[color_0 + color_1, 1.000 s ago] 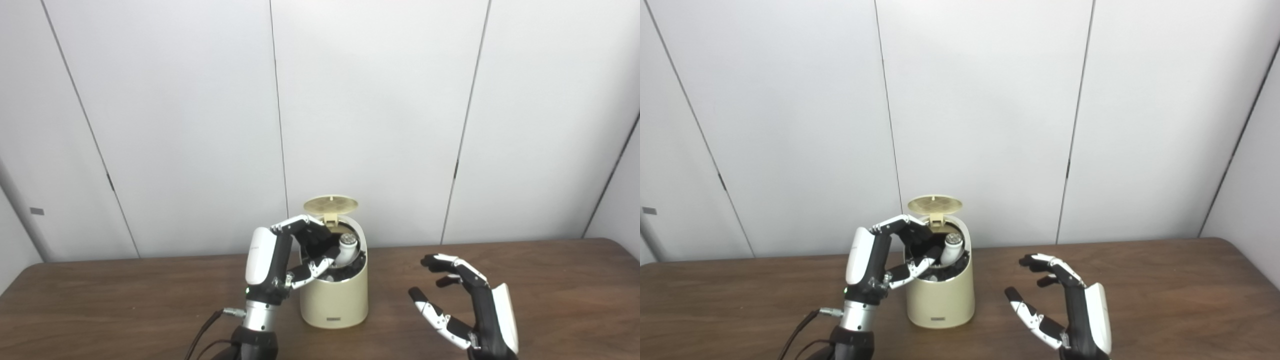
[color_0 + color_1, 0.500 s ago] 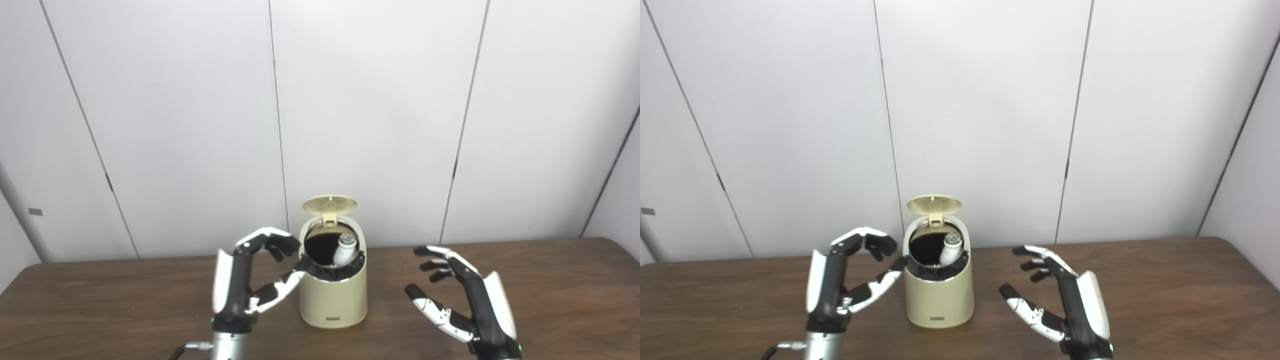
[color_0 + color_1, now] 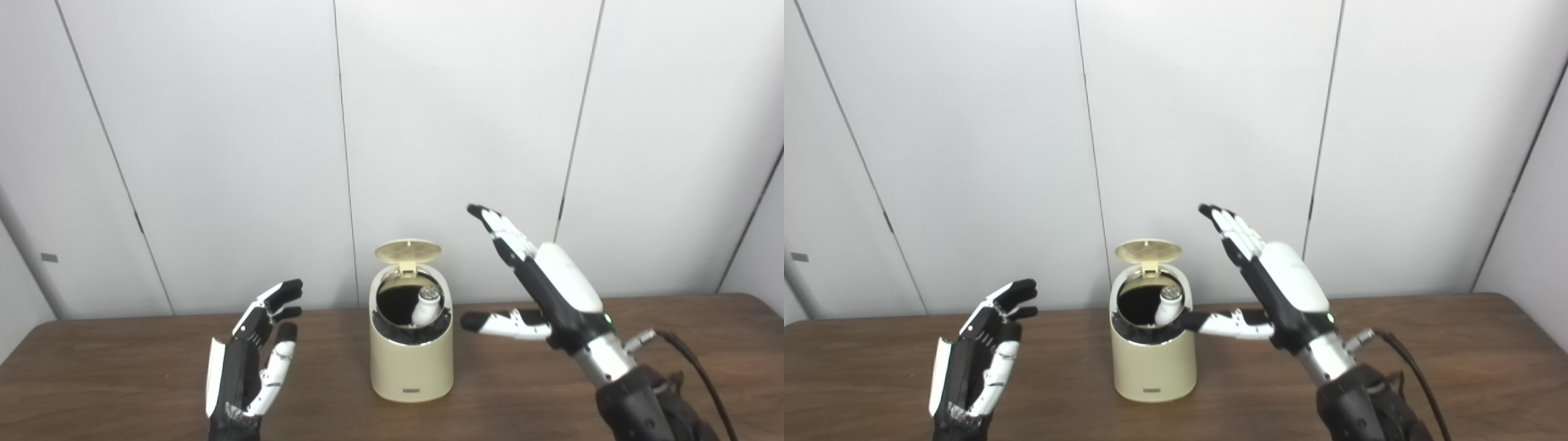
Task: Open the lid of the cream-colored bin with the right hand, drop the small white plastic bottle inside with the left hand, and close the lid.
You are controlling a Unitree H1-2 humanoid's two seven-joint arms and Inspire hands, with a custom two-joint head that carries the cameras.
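— Cream-colored bin (image 3: 411,361): where is the bottle (image 3: 425,304) found?
— Inside, lid (image 3: 407,248) raised. Left hand (image 3: 251,361) is spread empty beside; right hand (image 3: 539,288) is raised, empty, fingers extended.

cream bin (image 3: 411,361), white bottle (image 3: 425,306), brown wood-grain table (image 3: 122,367), black-and-white hands.

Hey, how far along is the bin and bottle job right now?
Done: the lid of the cream bin stands open and the small white bottle leans inside. In hand: the left hand is empty and clear; the right hand is raised, open, beside the lid. Left: closing the lid.
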